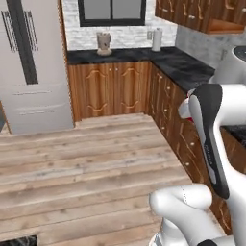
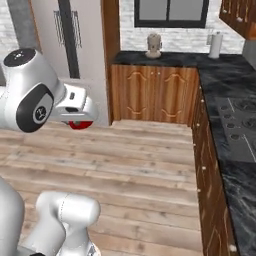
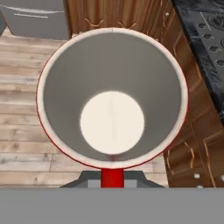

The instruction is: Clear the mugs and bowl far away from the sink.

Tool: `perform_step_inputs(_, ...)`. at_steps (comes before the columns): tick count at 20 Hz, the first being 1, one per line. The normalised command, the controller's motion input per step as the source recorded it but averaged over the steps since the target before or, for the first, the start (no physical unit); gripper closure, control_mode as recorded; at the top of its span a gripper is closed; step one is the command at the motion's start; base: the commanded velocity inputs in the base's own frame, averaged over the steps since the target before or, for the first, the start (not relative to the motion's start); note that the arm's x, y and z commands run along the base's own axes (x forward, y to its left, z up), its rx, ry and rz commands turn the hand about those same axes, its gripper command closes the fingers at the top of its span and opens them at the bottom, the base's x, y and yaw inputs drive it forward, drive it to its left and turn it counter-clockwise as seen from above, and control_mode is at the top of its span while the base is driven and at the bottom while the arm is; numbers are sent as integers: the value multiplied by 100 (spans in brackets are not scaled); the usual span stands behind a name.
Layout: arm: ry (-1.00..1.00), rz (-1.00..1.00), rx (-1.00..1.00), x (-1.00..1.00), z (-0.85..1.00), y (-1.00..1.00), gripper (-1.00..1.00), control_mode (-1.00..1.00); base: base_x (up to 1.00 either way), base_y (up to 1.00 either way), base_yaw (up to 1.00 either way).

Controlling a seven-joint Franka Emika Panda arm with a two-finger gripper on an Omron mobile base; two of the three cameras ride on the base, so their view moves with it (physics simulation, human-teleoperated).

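A glossy red mug [image 3: 112,100] with a pale inside faces the hand camera mouth-on, its red handle [image 3: 112,177] at the bottom between the fingers. My gripper [image 2: 76,116] is shut on this mug and holds it in the air over the wooden floor, beside the cabinet fronts. In the right base view the mug's red underside [image 2: 80,124] peeks out under the hand. In the left base view the gripper [image 1: 186,111] shows a sliver of red mug [image 1: 193,118] behind the forearm. The sink and the bowl are out of view.
A dark counter [image 1: 182,67] runs along the back wall and the right side over wooden cabinets [image 1: 115,89]. A tan coffee machine [image 1: 104,43] and a white roll [image 1: 157,39] stand on it. A cooktop [image 2: 240,125] lies at the right, a grey fridge [image 1: 29,62] at the left.
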Motion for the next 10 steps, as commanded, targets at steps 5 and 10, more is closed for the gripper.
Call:
perform_step_inputs(5,0,0,0,0,0,0,100,100,100,-27,21)
perform_step_inputs(10,0,0,0,0,0,0,100,100,100,-81,11)
